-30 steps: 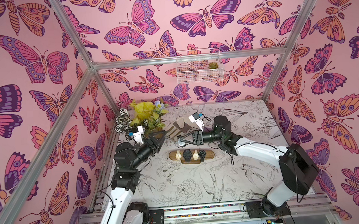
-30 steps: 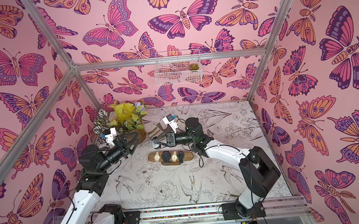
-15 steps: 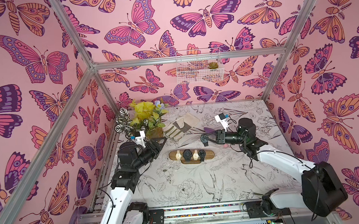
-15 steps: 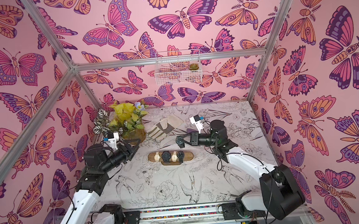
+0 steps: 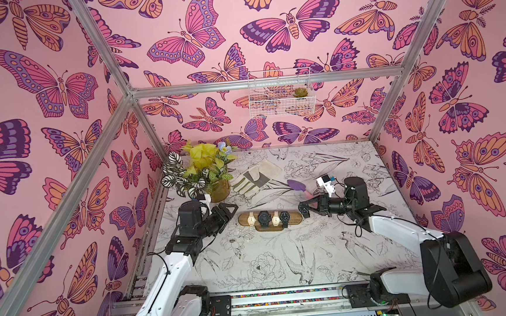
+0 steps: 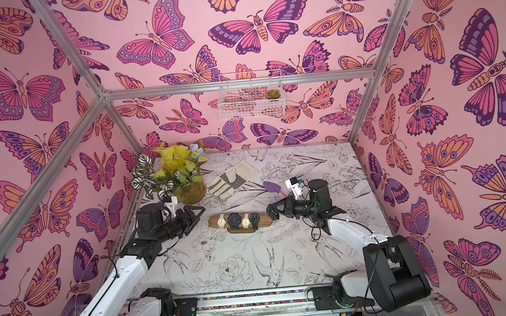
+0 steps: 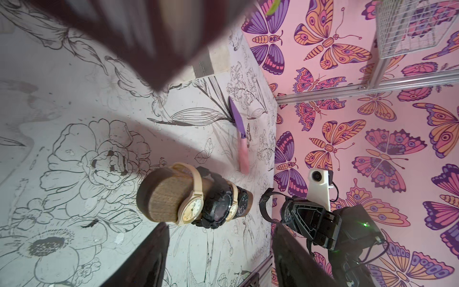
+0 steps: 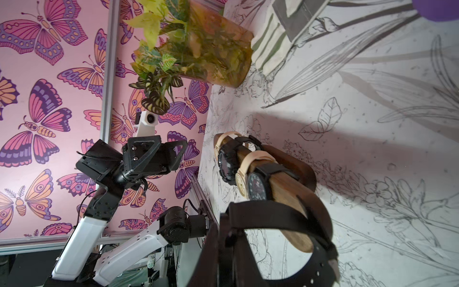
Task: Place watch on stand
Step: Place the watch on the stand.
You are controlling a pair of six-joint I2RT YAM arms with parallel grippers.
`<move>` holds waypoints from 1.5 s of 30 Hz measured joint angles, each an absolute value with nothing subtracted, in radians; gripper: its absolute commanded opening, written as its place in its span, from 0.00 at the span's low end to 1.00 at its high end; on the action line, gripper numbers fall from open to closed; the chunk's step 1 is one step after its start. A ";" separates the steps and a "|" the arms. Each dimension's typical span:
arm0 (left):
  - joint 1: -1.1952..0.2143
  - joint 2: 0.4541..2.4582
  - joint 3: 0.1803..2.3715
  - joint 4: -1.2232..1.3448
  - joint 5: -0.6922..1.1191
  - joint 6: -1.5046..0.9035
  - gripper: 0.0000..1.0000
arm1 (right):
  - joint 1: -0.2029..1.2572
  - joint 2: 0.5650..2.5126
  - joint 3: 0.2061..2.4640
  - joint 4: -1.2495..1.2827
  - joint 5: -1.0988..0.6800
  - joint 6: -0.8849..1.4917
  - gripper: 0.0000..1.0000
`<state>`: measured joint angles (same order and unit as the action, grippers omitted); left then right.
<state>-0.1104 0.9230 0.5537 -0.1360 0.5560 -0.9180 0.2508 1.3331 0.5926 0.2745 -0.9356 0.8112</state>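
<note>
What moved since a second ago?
The right gripper swung from beside the glove to the right end of the stand, shut on a black watch. The left gripper came down, open. The four watches on the stand, glove and plant stayed put.

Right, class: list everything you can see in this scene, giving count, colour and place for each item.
stand: one, brown wood, mid-table
beige watches: two, beige, strapped round stand
black watches: two, black, round stand, alternating with beige
held watch: one, black, in right fingers, just off stand's end
glove: one, cream and grey, behind stand
trowel: one, purple blade, pink handle, beside glove
plant: one, green and yellow, amber pot, back corner by left arm
basket: one, white wire, on back wall
succulent: one, green, in basket
table: one, white with line drawings
arms: two, white and black
left fingers: black, open, at stand's other end
right fingers: black, shut on held watch
</note>
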 measured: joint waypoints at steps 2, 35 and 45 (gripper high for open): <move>-0.110 0.939 0.551 -0.136 0.546 -0.904 0.69 | 0.250 1.351 0.585 0.274 -0.936 0.811 0.07; -0.111 1.085 0.517 -0.041 0.524 -0.872 0.68 | 0.350 1.492 0.580 0.408 -0.890 0.860 0.08; -0.126 1.111 0.506 -0.019 0.523 -0.875 0.68 | 0.356 1.493 0.570 0.409 -0.886 0.860 0.08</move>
